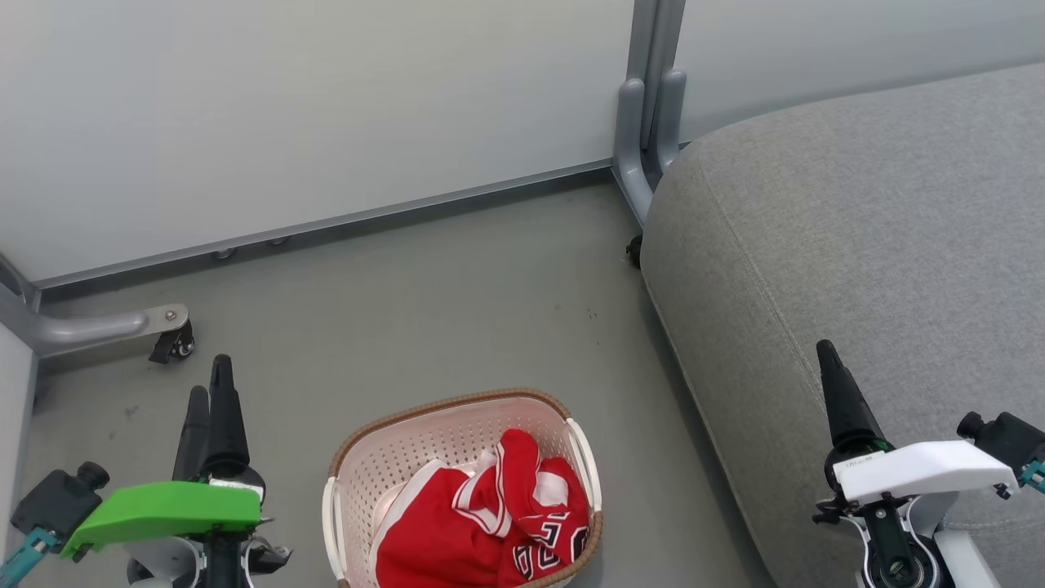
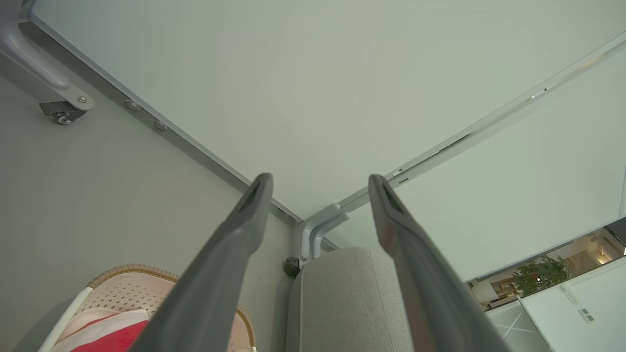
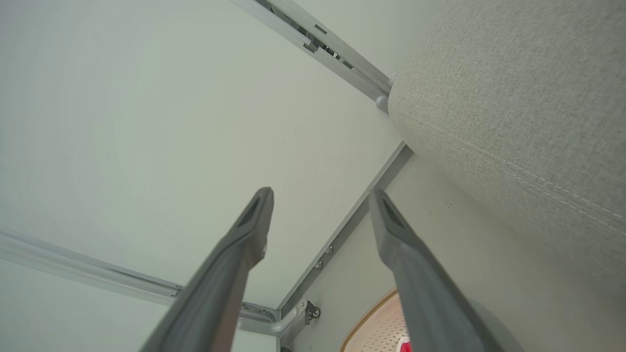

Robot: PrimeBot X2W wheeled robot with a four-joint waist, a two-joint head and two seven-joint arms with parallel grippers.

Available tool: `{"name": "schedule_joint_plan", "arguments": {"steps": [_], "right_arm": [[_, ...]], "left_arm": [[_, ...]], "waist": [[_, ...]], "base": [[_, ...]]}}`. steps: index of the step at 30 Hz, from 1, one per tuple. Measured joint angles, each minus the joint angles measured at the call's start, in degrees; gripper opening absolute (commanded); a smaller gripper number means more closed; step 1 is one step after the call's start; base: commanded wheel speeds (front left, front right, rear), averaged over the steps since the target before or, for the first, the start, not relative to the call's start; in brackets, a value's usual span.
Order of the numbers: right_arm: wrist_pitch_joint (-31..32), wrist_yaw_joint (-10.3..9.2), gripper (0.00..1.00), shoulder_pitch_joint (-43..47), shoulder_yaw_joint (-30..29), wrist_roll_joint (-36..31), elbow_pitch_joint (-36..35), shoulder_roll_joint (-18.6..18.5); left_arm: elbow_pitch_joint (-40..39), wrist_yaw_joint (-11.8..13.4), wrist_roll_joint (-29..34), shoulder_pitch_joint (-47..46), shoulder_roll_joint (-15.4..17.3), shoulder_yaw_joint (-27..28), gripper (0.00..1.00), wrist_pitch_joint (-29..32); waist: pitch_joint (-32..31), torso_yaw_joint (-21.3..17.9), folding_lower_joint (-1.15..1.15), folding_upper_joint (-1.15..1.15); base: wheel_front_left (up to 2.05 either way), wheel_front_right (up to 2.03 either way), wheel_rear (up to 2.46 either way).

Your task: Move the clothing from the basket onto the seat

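With left tool [image 2: 320, 177] and right tool [image 3: 321, 191] both spread and empty, clothing [image 1: 478, 531] heaped in basket [image 1: 457, 400] (on floor [image 1: 457, 310] beside seat [image 1: 857, 229]), drop one tool straight into the heap, pinch deep, lift clear.

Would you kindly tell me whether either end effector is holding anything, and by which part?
Nothing is held. The left end effector and the right end effector are both open and empty; the red clothing lies untouched in the basket.
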Motion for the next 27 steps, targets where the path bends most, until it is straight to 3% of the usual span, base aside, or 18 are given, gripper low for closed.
{"name": "schedule_joint_plan", "arguments": {"steps": [13,27], "right_arm": [[-2.3,0.00,1.00,-0.9,1.6,-12.6,-1.2,-0.1],[-4.4,0.00,1.00,-1.1,3.7,-22.6,-0.5,-0.2]], "left_arm": [[-1.1,1.9,14.4,0.0,0.1,-2.2,1.00,-2.2],[-1.4,2.1,26.6,0.1,0.1,-3.8,1.00,-4.4]], "waist": [[0.1,0.3,0.00,0.00],[0.0,0.8,0.00,0.00]], "base": [[0.00,0.00,0.00],[0.00,0.00,0.00]]}}
